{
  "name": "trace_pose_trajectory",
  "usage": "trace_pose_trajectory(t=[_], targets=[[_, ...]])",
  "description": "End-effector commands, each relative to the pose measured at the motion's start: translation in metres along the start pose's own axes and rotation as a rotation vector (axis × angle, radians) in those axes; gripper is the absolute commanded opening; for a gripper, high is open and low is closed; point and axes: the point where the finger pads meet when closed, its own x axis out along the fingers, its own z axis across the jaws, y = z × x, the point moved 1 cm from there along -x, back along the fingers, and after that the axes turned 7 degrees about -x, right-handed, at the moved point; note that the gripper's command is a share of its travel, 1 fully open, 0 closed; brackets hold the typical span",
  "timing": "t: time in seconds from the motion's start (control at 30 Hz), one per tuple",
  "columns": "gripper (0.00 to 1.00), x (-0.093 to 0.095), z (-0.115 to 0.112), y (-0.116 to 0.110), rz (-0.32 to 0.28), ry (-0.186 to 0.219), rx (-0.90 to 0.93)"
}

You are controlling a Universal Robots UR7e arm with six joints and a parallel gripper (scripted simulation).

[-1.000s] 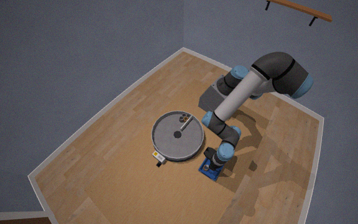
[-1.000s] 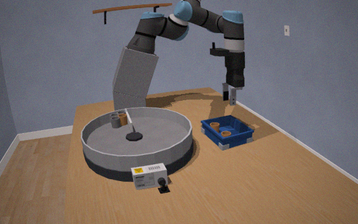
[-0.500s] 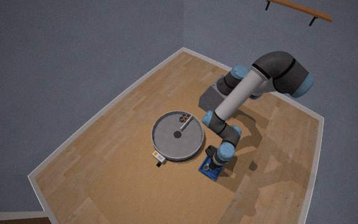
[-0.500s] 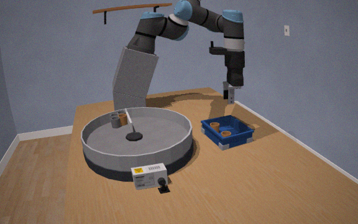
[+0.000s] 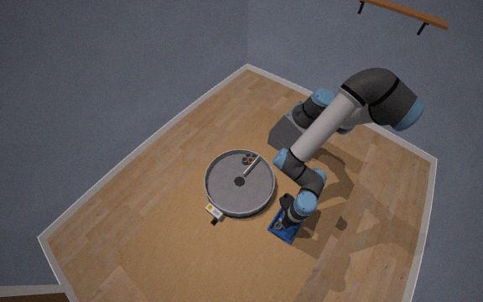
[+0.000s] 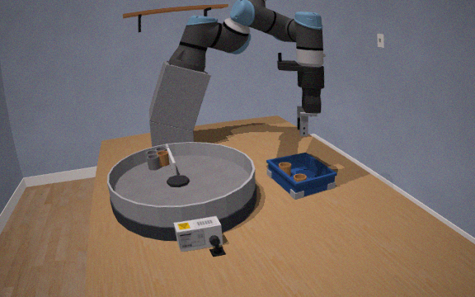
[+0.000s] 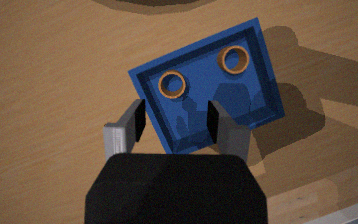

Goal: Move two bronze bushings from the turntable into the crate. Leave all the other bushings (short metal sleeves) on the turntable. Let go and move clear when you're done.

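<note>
The blue crate [image 5: 281, 236] [image 6: 315, 186] [image 7: 195, 46] holds two bronze bushings. One bushing [image 6: 284, 169] [image 7: 241, 63] stands toward the back in the exterior view, the other bushing [image 6: 300, 178] [image 7: 172, 96] nearer the front. My gripper [image 6: 303, 128] [image 7: 176, 112] is open and empty, pointing down above the crate; in the wrist view its fingers straddle one crate wall. On the grey turntable [image 5: 225, 195] [image 6: 209, 171], one bronze bushing [image 5: 250, 160] [image 6: 163, 159] stands clustered with several grey bushings [image 6: 152, 162] beside the thin bar.
The bar [image 5: 251, 166] [image 6: 171, 157] runs from the turntable's dark hub [image 5: 239, 181] [image 6: 177, 181] toward its raised rim. A white labelled box [image 5: 214, 210] [image 6: 198, 233] with a small black device [image 6: 216, 243] sits by the turntable. The grey robot base [image 6: 180, 103] stands behind.
</note>
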Motion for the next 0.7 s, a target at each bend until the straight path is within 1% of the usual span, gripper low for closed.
trace_pose_trajectory(t=[0.0, 0.03, 0.43, 0.6, 0.67], targets=[[1.00, -0.004, 0.005, 0.001, -0.001, 0.002, 0.170], [1.00, -0.005, 0.007, 0.001, -0.001, 0.002, 0.218], [1.00, -0.005, 0.007, 0.001, -0.001, 0.002, 0.218], [1.00, -0.009, 0.016, 0.002, -0.001, 0.001, 0.460], [1.00, -0.009, 0.016, 0.002, -0.001, 0.001, 0.460]])
